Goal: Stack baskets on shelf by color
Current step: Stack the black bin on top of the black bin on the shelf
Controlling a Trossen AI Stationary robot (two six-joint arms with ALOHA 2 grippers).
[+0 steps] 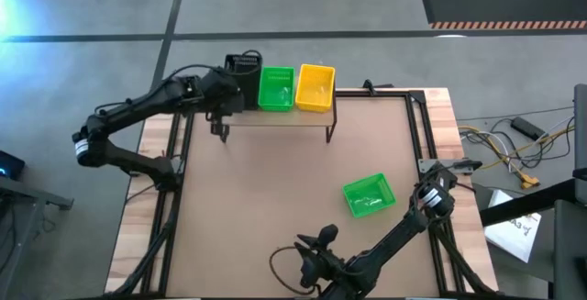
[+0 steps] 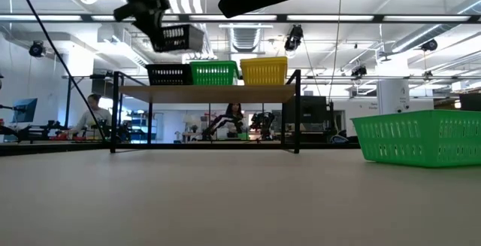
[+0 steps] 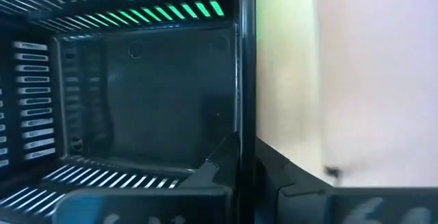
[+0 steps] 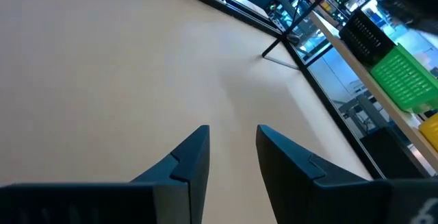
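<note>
Black basket held aloft over the shelf's black stack, not yet nested.

From above: left gripper (image 1: 223, 87) clamped on a black slotted plastic basket (image 1: 244, 64) at the light-wood shelf's (image 1: 275, 116) left end, beside green (image 1: 276, 88) and yellow (image 1: 315, 87) plastic baskets; stray green basket (image 1: 368, 194) out on the brown tabletop (image 1: 275, 190). At table level, unlike above: clear air between held basket (image 2: 174, 37) and shelved black basket (image 2: 169, 74). Left wrist: fingers (image 3: 215, 166) pinching one wall only, so likely tilting, catching a rim, jamming crooked. Right wrist: right gripper (image 4: 233, 152) narrowly parted, empty, low over bare tabletop.
</note>
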